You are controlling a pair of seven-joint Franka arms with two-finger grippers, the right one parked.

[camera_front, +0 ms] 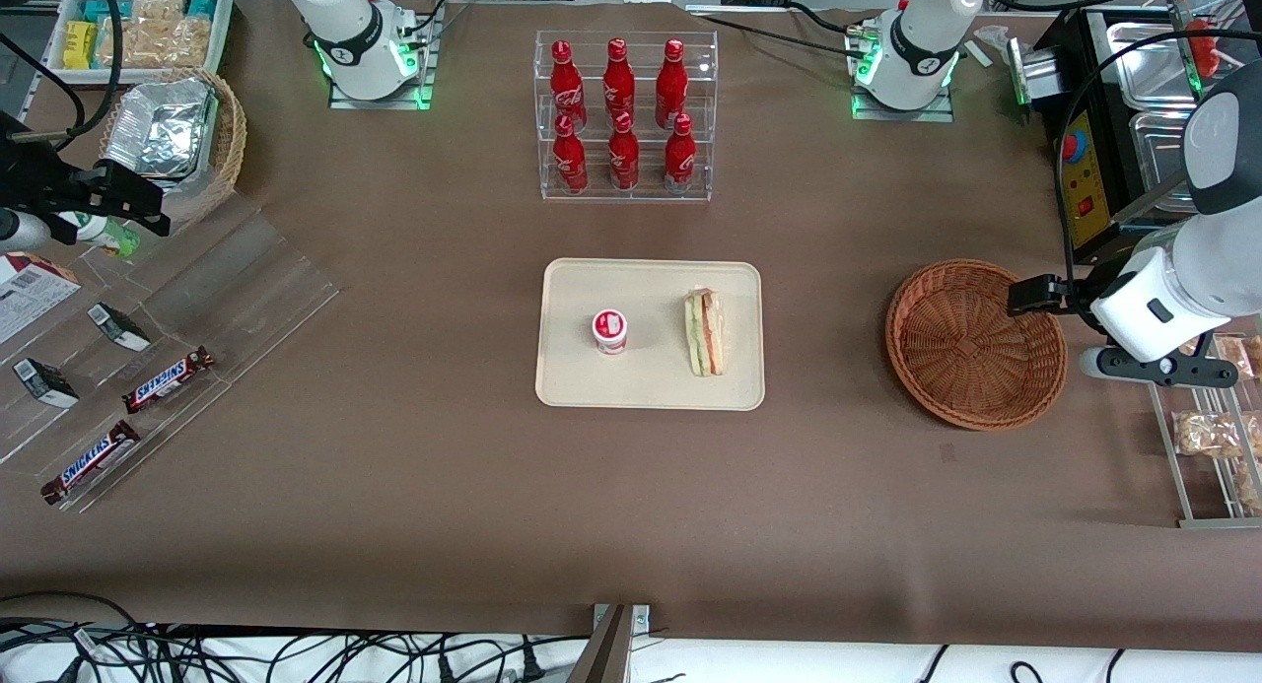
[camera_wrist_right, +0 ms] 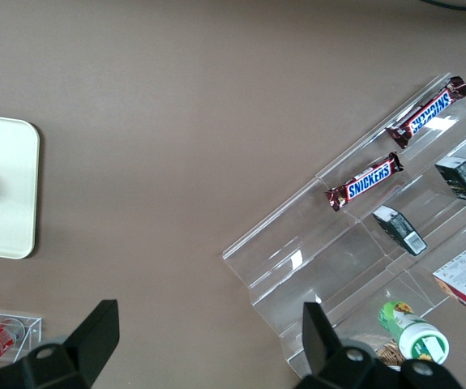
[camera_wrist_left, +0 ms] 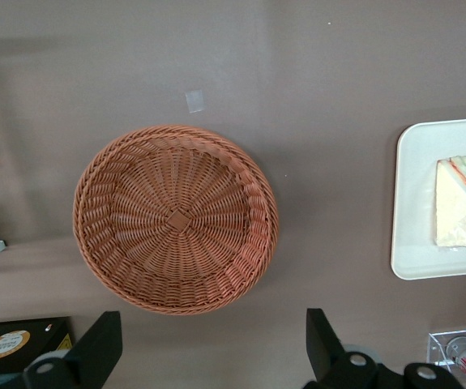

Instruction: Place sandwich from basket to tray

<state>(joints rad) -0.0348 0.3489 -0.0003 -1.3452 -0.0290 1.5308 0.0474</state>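
Lying on the tray (camera_front: 651, 382) in the front view, the sandwich (camera_front: 704, 332) rests at three o'clock of a red-capped cup (camera_front: 609, 330), while the basket (camera_front: 974, 343) sits toward the working arm's end of the table with the gripper (camera_front: 1027, 296) above its rim. Left wrist view: fingers (camera_wrist_left: 95, 348) spread wide, gripping nothing, over the basket (camera_wrist_left: 175, 219); sandwich (camera_wrist_left: 463, 203) on the tray (camera_wrist_left: 415, 207), well apart from the basket.
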